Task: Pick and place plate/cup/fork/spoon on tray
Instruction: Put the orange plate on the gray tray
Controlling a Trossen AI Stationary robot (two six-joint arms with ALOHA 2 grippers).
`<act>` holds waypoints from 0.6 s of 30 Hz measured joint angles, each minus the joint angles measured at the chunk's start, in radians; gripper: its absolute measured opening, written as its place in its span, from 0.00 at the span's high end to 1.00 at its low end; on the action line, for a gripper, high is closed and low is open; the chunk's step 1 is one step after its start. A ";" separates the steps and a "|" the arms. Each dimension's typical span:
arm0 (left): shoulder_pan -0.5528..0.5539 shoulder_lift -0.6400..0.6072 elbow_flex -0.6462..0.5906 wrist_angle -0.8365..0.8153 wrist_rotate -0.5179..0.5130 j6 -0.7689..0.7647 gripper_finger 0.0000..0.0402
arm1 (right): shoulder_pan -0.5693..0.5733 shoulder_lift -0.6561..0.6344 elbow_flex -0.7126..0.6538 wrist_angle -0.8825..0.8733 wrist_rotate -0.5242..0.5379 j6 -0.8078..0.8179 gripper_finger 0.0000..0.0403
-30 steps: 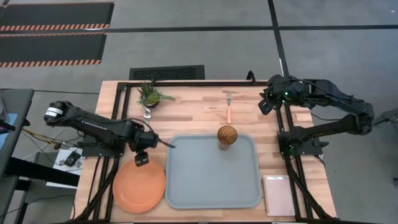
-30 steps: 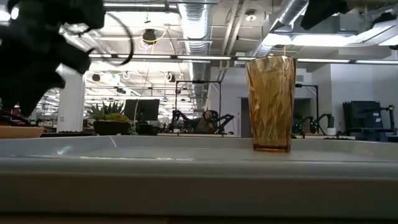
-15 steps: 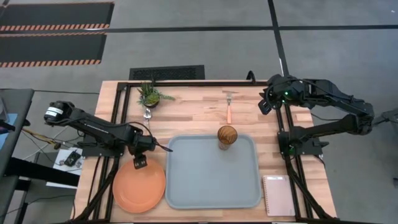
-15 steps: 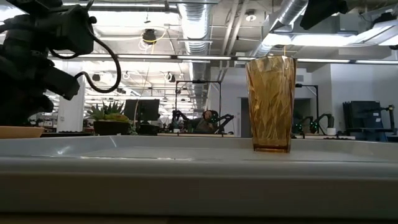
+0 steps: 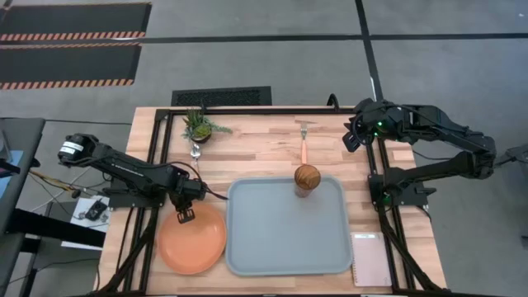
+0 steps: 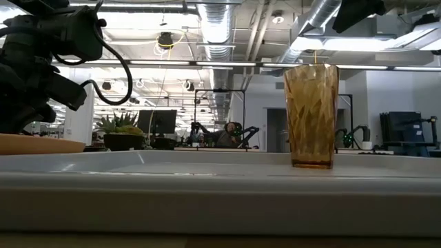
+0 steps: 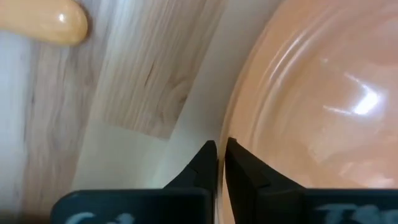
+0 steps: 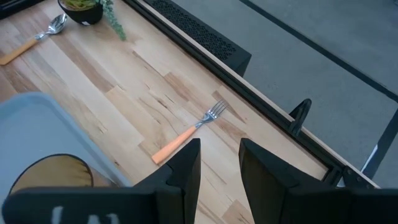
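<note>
We see the orange plate [image 5: 193, 238] lying beside the light blue-grey tray [image 5: 285, 247], touching its near-left rim. The ribbed amber cup [image 5: 306, 178] stands upright inside the tray's far edge. The orange-handled fork [image 5: 303, 142] and spoon [image 5: 195, 152] lie on the wooden table beyond the tray.

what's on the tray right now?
Only the cup, upright near the back rim of the tray. The plate sits beside it, pinched at its rim by the left gripper.

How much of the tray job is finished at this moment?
Done: the cup stands on the tray. In hand: the left gripper has its jaws shut on the rim of the plate, which touches the tray's edge. Left: the fork and spoon lie on the table; the right gripper waits open above.
</note>
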 joint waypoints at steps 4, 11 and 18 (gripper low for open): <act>0.000 -0.005 0.000 -0.021 0.032 -0.047 0.99 | 0.000 0.000 0.000 0.000 0.000 0.000 0.67; 0.000 -0.090 -0.003 -0.101 0.065 -0.201 1.00 | 0.000 0.000 0.000 0.001 0.000 0.000 0.67; 0.000 -0.249 0.047 -0.174 0.062 -0.372 1.00 | 0.000 0.000 0.000 0.001 0.000 0.002 0.67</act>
